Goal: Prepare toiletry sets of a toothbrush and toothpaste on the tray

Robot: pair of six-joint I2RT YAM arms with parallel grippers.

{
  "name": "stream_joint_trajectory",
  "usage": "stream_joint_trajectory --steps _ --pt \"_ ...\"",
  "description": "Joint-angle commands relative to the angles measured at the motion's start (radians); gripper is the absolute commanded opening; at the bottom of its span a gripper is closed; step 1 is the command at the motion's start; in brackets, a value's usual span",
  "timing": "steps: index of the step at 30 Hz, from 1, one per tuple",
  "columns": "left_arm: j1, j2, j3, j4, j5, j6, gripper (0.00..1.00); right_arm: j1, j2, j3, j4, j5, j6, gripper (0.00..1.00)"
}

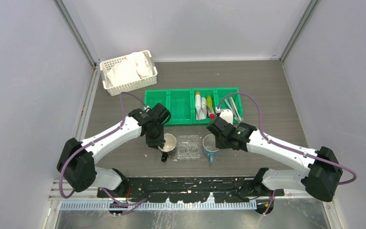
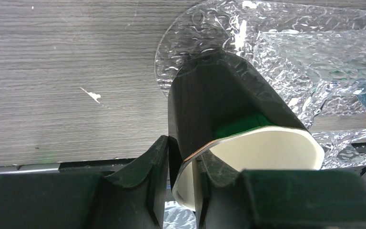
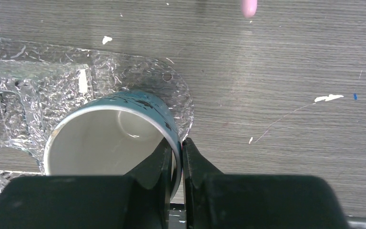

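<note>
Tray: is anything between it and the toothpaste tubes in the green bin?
Nothing lies on the table between the green bin and the tray. But a black mug and a blue mug stand at the tray's two ends, over its edges, with the left gripper and right gripper each shut on a rim.

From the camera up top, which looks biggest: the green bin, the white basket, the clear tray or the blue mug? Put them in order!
Biggest to smallest in the top view:
1. green bin
2. white basket
3. clear tray
4. blue mug, partly hidden under the arm
</note>
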State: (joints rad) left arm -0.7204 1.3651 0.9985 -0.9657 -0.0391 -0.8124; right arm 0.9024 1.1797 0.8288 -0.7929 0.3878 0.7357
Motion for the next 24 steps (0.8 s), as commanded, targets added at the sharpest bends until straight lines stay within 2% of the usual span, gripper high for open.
stream_joint_trajectory --steps 1,2,6,9,15,19,21,23,24 --pt "-0.007 -0.008 0.036 0.037 0.016 -0.013 0.28 0.007 0.013 0.038 0.054 0.023 0.004 0.1" --pt "-0.006 -0.009 0.034 0.035 0.016 -0.013 0.31 0.007 0.007 0.035 0.054 0.023 0.005 0.18" --pt "-0.006 -0.025 0.029 0.037 0.015 -0.014 0.39 0.007 -0.024 0.029 0.042 0.02 0.011 0.36" --pt "-0.006 -0.029 0.034 0.03 0.014 -0.014 0.42 0.007 -0.043 0.037 0.019 0.022 0.011 0.45" --pt "-0.005 -0.036 0.069 -0.002 0.002 0.002 0.46 0.007 -0.102 0.084 -0.038 0.048 -0.001 0.48" --pt "-0.005 -0.056 0.114 -0.038 -0.033 0.023 0.55 0.004 -0.133 0.175 -0.086 0.124 -0.056 0.5" --pt "-0.005 -0.071 0.14 -0.049 -0.046 0.04 0.64 -0.004 -0.129 0.22 -0.076 0.152 -0.11 0.48" --pt "-0.005 -0.086 0.173 -0.061 -0.065 0.068 0.97 -0.035 -0.105 0.248 -0.037 0.156 -0.188 0.43" --pt "-0.005 -0.098 0.185 -0.066 -0.072 0.077 0.99 -0.054 -0.086 0.256 -0.009 0.152 -0.226 0.42"
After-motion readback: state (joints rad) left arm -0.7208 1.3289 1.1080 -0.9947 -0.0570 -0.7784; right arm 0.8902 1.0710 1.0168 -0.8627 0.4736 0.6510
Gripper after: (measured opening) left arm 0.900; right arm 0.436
